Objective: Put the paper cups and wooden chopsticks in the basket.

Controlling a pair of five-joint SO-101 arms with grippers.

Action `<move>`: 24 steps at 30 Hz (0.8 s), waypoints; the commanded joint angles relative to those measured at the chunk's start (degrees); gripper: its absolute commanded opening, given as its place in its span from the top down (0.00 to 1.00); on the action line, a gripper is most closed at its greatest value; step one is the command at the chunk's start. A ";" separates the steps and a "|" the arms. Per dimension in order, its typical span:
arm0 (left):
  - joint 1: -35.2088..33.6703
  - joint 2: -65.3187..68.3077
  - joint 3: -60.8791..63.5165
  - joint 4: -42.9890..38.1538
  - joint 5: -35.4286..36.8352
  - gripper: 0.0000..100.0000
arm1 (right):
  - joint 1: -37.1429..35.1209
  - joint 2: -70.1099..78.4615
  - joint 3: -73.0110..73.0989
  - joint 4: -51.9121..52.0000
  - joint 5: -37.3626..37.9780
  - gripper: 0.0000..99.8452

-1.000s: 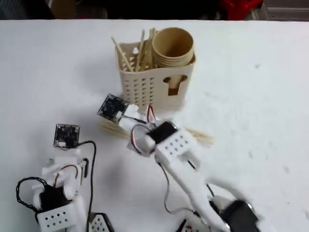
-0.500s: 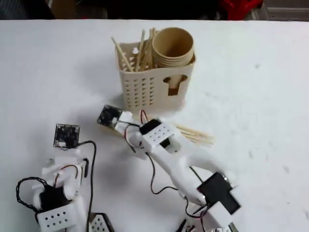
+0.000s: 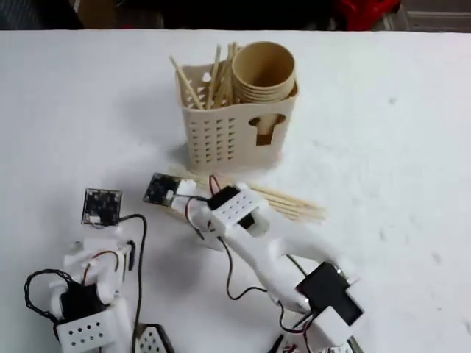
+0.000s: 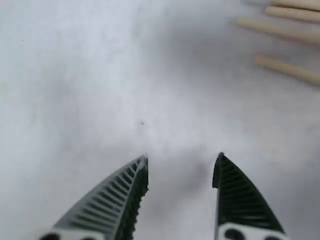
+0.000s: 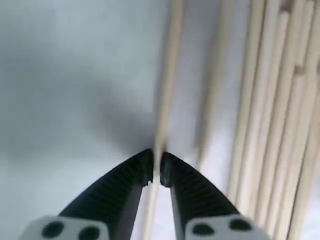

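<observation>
basket: cream perforated plastic basket [image 3: 221,136], upper centre, holds stacked tan paper cups [image 3: 263,70] plus upright wooden chopsticks [image 3: 213,73]
loose: pale wooden chopsticks [image 3: 294,202] lying mid-frame, just below it
my right gripper [image 5: 156,172]: pinching one loose stick [image 5: 167,100]
my left gripper [image 4: 182,156]: spread, lower left

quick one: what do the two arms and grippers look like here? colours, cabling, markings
The left arm and right arm are white plastic with hole-grid housings and black motor blocks. Black cable loops off the left; thin red and black wires run along the right. Each wrist carries a small black circuit board. The left gripper and right gripper have black, ribbed, pointed fingers on white bases.
</observation>
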 commanded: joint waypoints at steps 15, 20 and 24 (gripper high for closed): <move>-0.40 -0.22 -0.18 0.09 -0.26 0.78 | 0.22 0.13 -2.37 2.77 0.26 0.98; -0.40 -0.22 -0.18 0.09 -0.26 0.78 | 4.35 -13.85 -1.05 6.81 -1.58 0.98; -0.40 -0.22 -0.18 0.09 -0.26 0.78 | 6.11 -28.53 1.76 6.99 -5.45 0.98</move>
